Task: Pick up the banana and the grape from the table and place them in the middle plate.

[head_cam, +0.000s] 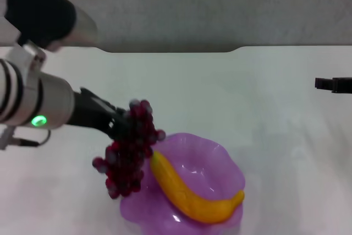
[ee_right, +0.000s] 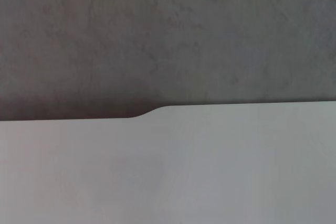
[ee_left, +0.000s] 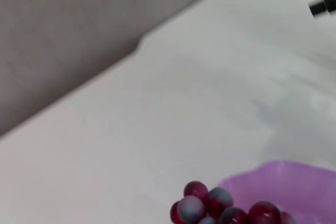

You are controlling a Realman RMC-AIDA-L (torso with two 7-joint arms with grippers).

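Note:
The banana (head_cam: 190, 195) lies inside the middle plate (head_cam: 217, 155), a purple dish with a wavy rim, near the table's front edge. My left gripper (head_cam: 120, 126) is shut on the grape (head_cam: 127, 155), and the dark red bunch hangs from it over the plate's left rim. In the left wrist view the top of the grape (ee_left: 220, 209) shows beside the plate (ee_left: 294, 184). My right gripper (head_cam: 333, 85) is parked at the far right, away from the plate, with only a black part of it in view.
The white table (head_cam: 220, 86) stretches behind the plate to a notched far edge with a grey wall (head_cam: 192, 4) beyond. The right wrist view shows only the table (ee_right: 168, 171) and that wall.

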